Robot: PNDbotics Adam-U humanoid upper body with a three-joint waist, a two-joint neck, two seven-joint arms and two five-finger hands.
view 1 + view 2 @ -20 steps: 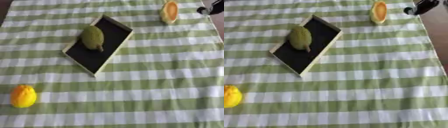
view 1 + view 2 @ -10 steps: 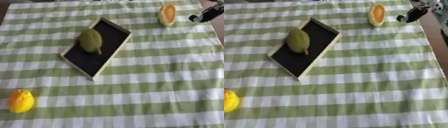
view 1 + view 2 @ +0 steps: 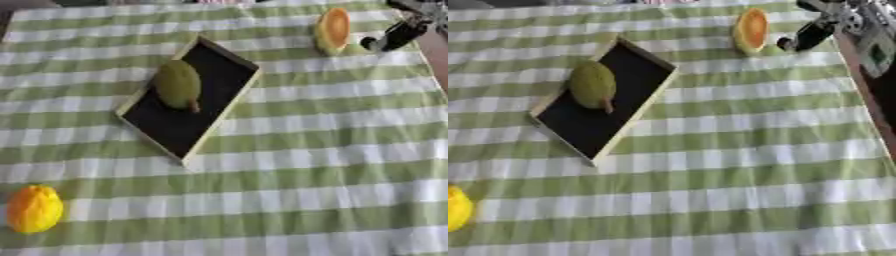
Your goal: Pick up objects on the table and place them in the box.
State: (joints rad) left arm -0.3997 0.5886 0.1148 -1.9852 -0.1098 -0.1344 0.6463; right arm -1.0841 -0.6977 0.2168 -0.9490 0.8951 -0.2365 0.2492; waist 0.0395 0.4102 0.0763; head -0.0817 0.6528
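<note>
The box point(image 3: 187, 102) sits askew at the bench's point(image 3: 306, 175) left-centre, one fruit point(image 3: 178, 84) lying in its far half. Another fruit point(image 3: 34, 209) rests at the near left, well apart. A halved fruit point(image 3: 332, 30) stands far right, the right hand point(image 3: 808, 34) just beside it.

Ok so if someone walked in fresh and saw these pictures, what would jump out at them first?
Probably the black shallow box lying askew on the green and white checked cloth, with a green fruit already in it. Next, the yellow-orange fruit alone at the near left, and the orange halved fruit at the far right, where the robot's right hand reaches in beside it.
</note>
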